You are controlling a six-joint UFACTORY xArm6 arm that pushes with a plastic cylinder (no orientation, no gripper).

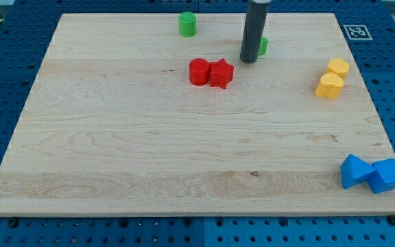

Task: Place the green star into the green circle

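Note:
The green circle block (187, 24) stands near the view's top, left of centre. The green star (262, 46) is mostly hidden behind my dark rod; only a small green sliver shows at the rod's right side. My tip (248, 60) rests on the board touching or just in front of the green star, to the view's right of the green circle and above right of the red blocks.
A red cylinder (199, 71) and a red star (221, 73) touch each other just below left of my tip. Two yellow blocks (332, 77) sit at the right. Two blue blocks (371, 173) lie at the bottom right corner of the wooden board (115, 137).

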